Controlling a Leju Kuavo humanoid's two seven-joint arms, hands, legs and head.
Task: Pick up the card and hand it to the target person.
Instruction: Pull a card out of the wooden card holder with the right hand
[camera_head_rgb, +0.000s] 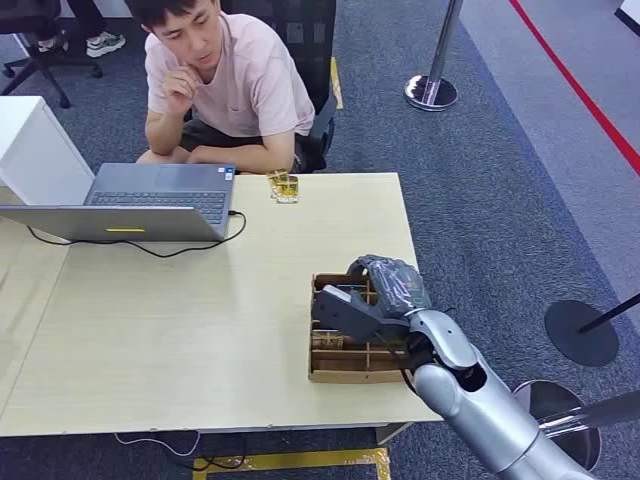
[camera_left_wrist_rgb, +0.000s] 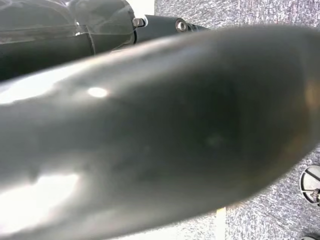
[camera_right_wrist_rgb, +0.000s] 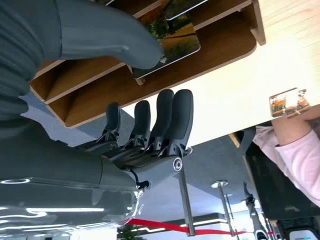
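Observation:
A wooden slotted card rack (camera_head_rgb: 355, 372) stands near the table's front right edge, with picture cards standing in its slots. My right hand (camera_head_rgb: 377, 295) hovers over the rack's far end. In the right wrist view the thumb (camera_right_wrist_rgb: 113, 37) has its tip on a card with a landscape picture (camera_right_wrist_rgb: 177, 37), which leans in the rack (camera_right_wrist_rgb: 226, 40). The darker fingers (camera_right_wrist_rgb: 162, 120) curl outside the rack wall, apart from the thumb, and nothing is pinched between them. The person (camera_head_rgb: 226, 80) in a pink shirt sits at the table's far side, chin on hand.
An open laptop (camera_head_rgb: 151, 200) with a black cable lies at the table's far left, beside a white box (camera_head_rgb: 34, 150). Picture cards lie on the table in front of the person. Stanchion bases (camera_head_rgb: 432, 92) stand on the carpet to the right.

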